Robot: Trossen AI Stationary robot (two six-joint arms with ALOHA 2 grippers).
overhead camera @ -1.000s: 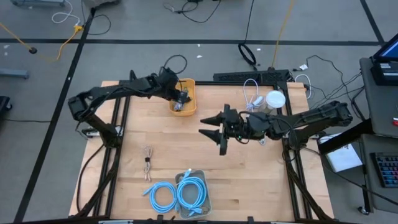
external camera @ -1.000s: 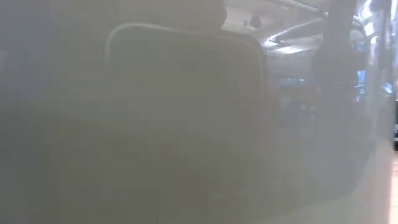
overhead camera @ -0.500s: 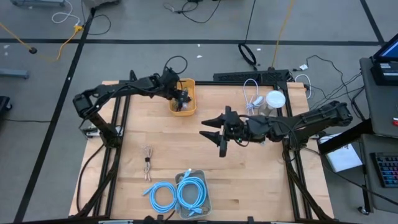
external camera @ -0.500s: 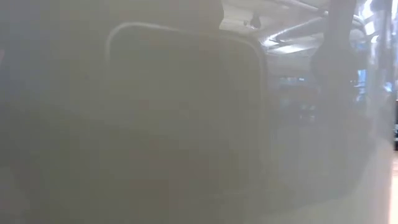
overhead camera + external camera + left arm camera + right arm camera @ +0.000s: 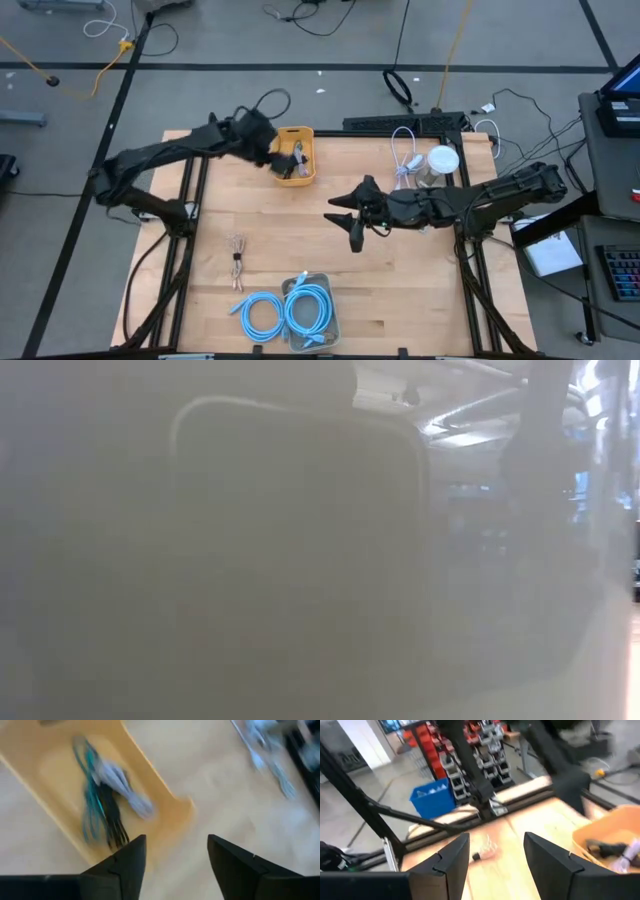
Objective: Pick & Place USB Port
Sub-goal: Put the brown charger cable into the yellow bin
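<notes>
from above we see the left gripper (image 5: pixel 272 152) beside the yellow tray (image 5: pixel 296 156) at the back of the surface (image 5: pixel 300 240), right gripper (image 5: pixel 345 218) mid-surface, fingers spread, empty. low view shows us nothing usable. left wrist: fingers (image 5: pixel 125 857) spread, empty, usb cables (image 5: pixel 107 795) lying in the tray.

Table (image 5: pixel 330 270): pale wood, smooth matt. Tray (image 5: pixel 307 176): yellow plastic, slight sheen. Blue cables (image 5: pixel 262 314): glossy plastic jacket. Arm links: matt black.
</notes>
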